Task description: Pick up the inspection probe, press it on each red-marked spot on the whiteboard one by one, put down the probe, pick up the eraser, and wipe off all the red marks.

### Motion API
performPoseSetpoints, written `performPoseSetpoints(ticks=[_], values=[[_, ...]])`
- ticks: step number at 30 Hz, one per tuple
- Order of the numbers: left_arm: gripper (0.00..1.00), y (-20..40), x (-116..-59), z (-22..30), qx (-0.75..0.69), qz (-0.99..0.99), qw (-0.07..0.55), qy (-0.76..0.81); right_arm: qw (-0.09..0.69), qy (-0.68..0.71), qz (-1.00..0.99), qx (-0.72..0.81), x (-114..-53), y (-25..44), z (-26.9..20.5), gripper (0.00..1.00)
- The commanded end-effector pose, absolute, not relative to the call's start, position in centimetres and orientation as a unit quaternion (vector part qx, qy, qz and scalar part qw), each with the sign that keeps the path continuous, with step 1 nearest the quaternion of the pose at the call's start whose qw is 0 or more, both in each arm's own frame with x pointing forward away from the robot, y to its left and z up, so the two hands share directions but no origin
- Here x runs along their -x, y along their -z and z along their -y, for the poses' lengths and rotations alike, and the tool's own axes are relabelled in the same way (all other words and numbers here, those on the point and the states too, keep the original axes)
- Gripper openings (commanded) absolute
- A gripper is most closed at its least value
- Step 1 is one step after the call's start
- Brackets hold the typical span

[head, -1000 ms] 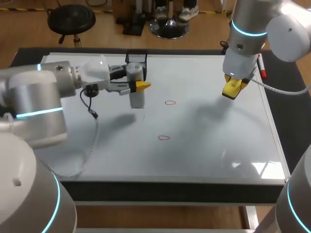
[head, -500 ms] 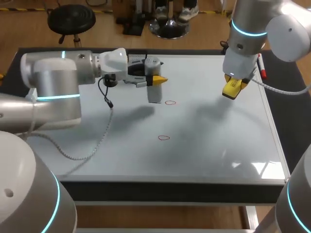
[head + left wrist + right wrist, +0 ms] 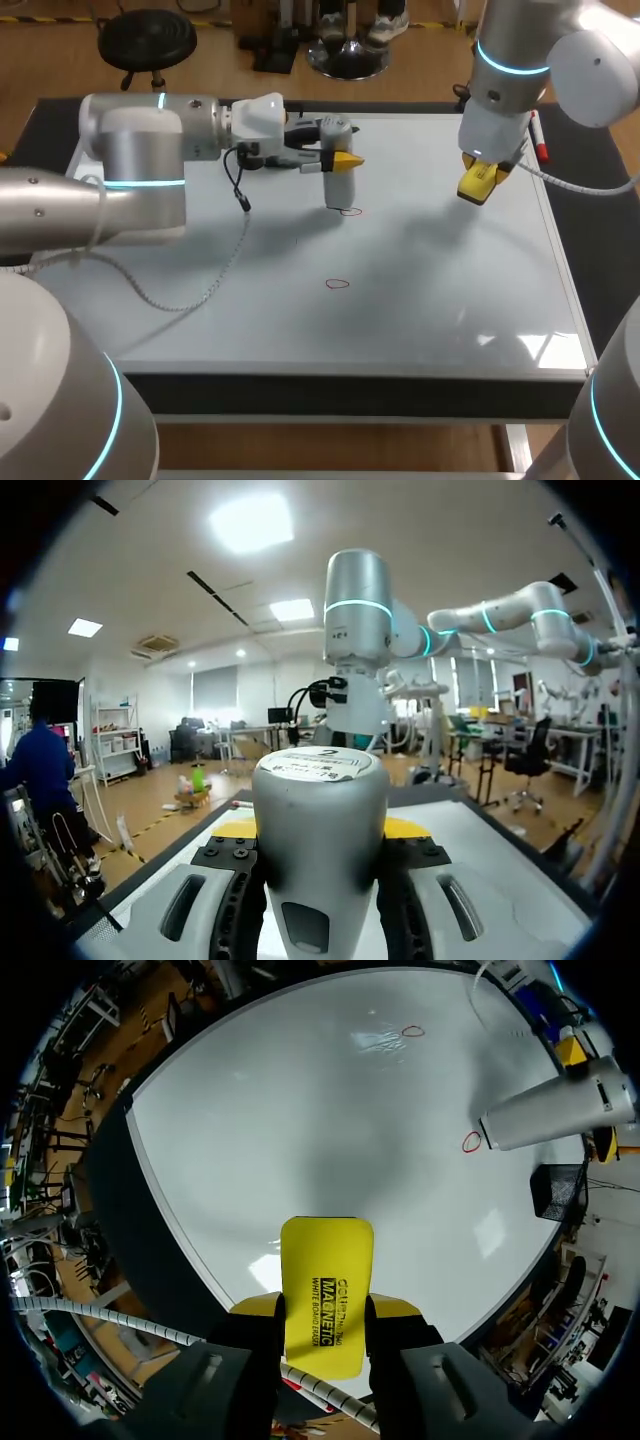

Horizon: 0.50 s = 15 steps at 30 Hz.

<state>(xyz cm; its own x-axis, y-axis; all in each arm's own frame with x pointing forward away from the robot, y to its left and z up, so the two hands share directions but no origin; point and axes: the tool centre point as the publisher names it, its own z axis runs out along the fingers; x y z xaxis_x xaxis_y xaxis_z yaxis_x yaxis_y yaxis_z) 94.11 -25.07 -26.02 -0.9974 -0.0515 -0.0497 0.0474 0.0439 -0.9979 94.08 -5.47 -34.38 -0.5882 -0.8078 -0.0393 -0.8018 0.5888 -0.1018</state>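
Note:
My left gripper (image 3: 345, 160) is shut on the silver-white inspection probe (image 3: 338, 180), held upright over the whiteboard (image 3: 430, 300). The probe's lower end sits at the left edge of the far red mark (image 3: 350, 211); I cannot tell whether it touches. A second red mark (image 3: 338, 284) lies nearer the front. In the left wrist view the probe (image 3: 320, 850) fills the gap between the fingers. Over the board's right side hangs my right gripper (image 3: 482, 176), shut on the yellow eraser (image 3: 327, 1295). Its wrist view also shows the probe (image 3: 560, 1115) beside a red mark (image 3: 471, 1142).
A black mesh holder (image 3: 557, 1190) stands at the board's far edge, behind my left gripper. A red marker (image 3: 540, 142) lies along the right rim, beside my right arm. A thin cable (image 3: 215, 275) trails from my left wrist across the board's left part.
My left arm has carried the probe to the right and toward the far edge, up to the far red mark. The right arm and eraser have stayed still.

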Motion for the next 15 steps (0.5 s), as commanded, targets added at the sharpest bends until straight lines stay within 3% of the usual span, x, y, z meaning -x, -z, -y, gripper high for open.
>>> performPoseSetpoints(ticks=[1, 15], values=[[0.0, 26.5, -94.7, 26.0, 0.001, -0.718, 0.033, 0.696, 0.04, 0.038, -0.89, 0.452, -94.1, 34.4, 5.5, 0.0], [0.0, 28.1, -95.6, 27.1, 0.02, -0.729, 0.03, 0.684, 0.04, 0.038, -0.89, 0.452, -94.1, 34.4, 5.5, 0.0]])
